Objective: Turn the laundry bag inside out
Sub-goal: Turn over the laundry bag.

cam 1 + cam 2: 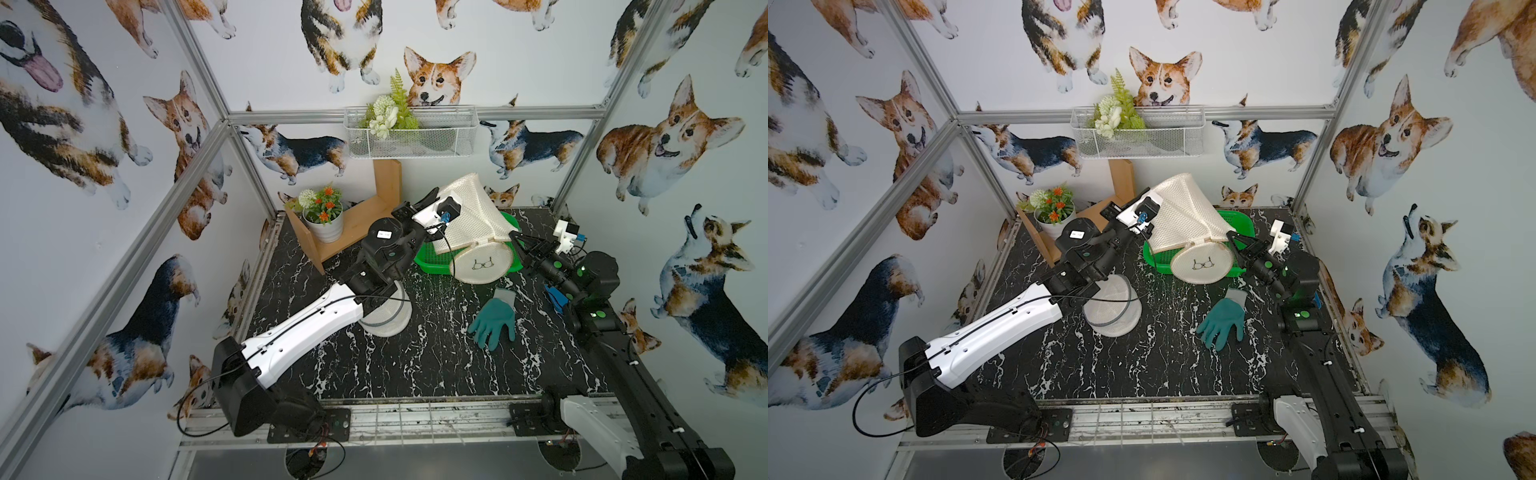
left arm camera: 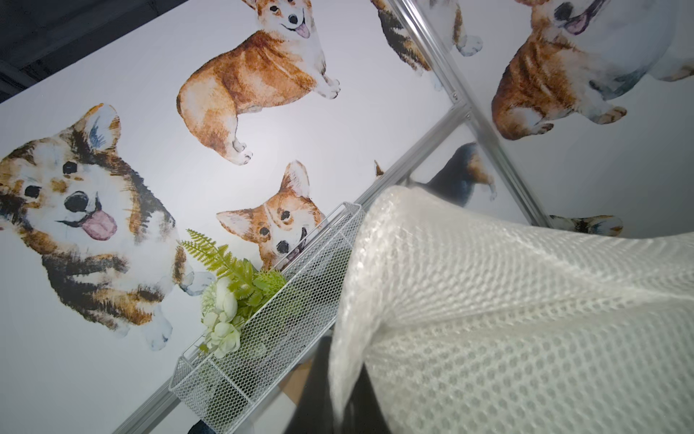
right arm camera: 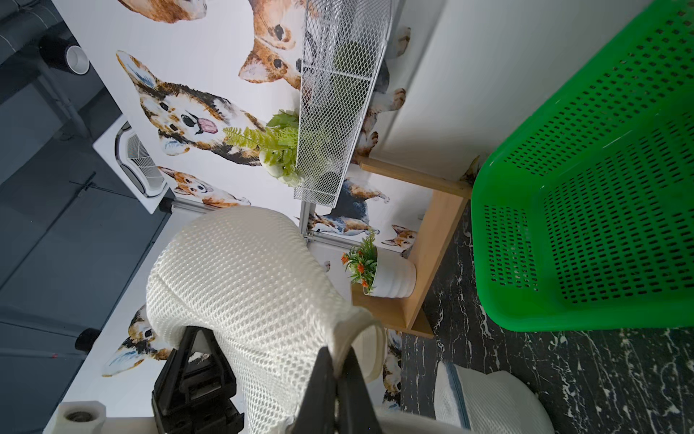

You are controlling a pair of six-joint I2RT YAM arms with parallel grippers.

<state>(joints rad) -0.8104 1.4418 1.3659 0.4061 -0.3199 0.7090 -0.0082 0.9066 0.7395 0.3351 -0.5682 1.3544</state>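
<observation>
The laundry bag [image 1: 473,208] is a cream mesh bag held stretched in the air above the back of the table in both top views. Its round lid [image 1: 482,262] with a bra drawing hangs at its lower end. My left gripper [image 1: 436,197] is shut on the bag's upper edge; in the left wrist view the mesh [image 2: 525,319] runs down between the dark fingers [image 2: 315,394]. My right gripper [image 1: 513,237] is shut on the bag's thick rim [image 3: 356,327] at the lower right. In the right wrist view the mesh [image 3: 244,282] bulges up behind the jaws.
A green plastic basket [image 1: 428,259] sits under the bag. A second white mesh bag [image 1: 386,320] lies beneath my left arm. A teal glove [image 1: 494,318] lies on the black marble table. A wooden shelf with a potted plant [image 1: 324,216] stands back left, a wire basket [image 1: 411,133] hangs on the wall.
</observation>
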